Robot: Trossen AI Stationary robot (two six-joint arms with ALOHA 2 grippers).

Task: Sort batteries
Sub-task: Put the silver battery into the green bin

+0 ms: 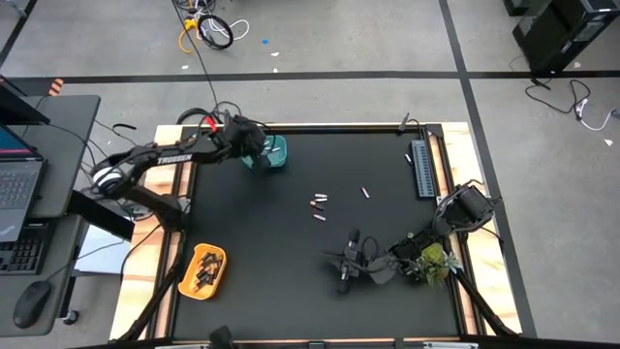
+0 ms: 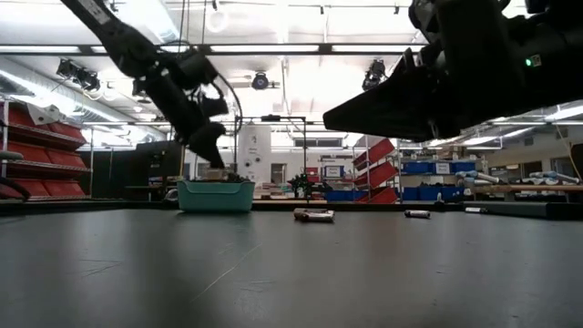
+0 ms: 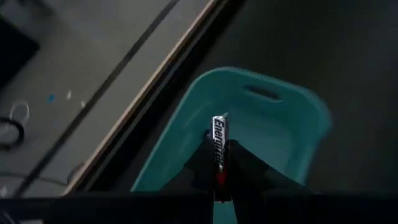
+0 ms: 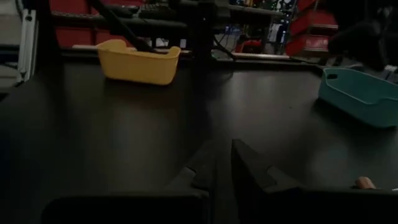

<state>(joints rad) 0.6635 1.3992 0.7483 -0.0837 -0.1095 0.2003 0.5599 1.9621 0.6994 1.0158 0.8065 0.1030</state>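
My left gripper [image 1: 254,145] hangs over the teal bin [image 1: 272,153] at the table's far left and is shut on a silver-and-black battery [image 3: 219,149]. Low view: my left gripper [image 2: 208,144] stands just above the teal bin's rim [image 2: 216,185]. Several loose batteries [image 1: 318,206] lie flat mid-table, and another battery [image 1: 365,192] lies to their right. The yellow bin [image 1: 202,270] at the near left holds several dark batteries. My right gripper [image 1: 334,258] sits low over the table, near of the loose ones, with its fingers [image 4: 205,169] shut on nothing. My left gripper pinches the battery between its two fingers [image 3: 249,169], coming from above and slanting down. The battery lies along the fingers, its labelled upper part [image 3: 219,134] sticking out past their tips. It is lifted clear, over the teal bin's inside [image 3: 273,134].
A grey ribbed strip [image 1: 422,167] lies along the table's right edge at the far side. A green plant-like item [image 1: 433,260] sits by the right arm's base. Bare black mat [image 1: 262,233] spreads between the two bins. Cables run past the far left corner.
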